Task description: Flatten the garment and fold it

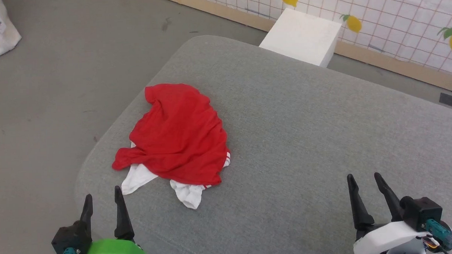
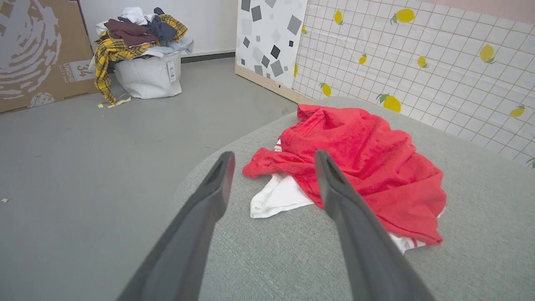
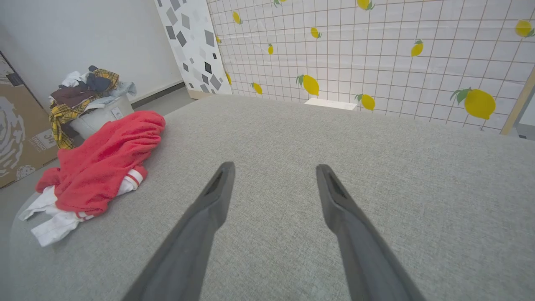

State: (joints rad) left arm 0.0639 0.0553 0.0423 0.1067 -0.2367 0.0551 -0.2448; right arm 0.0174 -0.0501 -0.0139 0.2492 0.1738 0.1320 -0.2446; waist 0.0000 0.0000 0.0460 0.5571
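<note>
The garment (image 1: 179,138) lies crumpled in a heap on the left part of the grey cushioned surface (image 1: 305,139). It is red, with white sleeves and striped trim poking out at its near edge. The left wrist view has the garment (image 2: 363,159) just beyond the fingers, and the right wrist view has the garment (image 3: 100,167) far to the left. My left gripper (image 1: 102,199) stands open at the near left corner, a short way before the white sleeve, holding nothing. Open too and empty is my right gripper (image 1: 365,180), hovering over bare cushion at the near right.
A white box (image 1: 301,36) stands on the floor behind the cushion by the lemon-patterned wall (image 1: 395,19). A white basket heaped with clothes (image 2: 142,54) and a cardboard box (image 2: 37,50) sit on the grey floor to the left.
</note>
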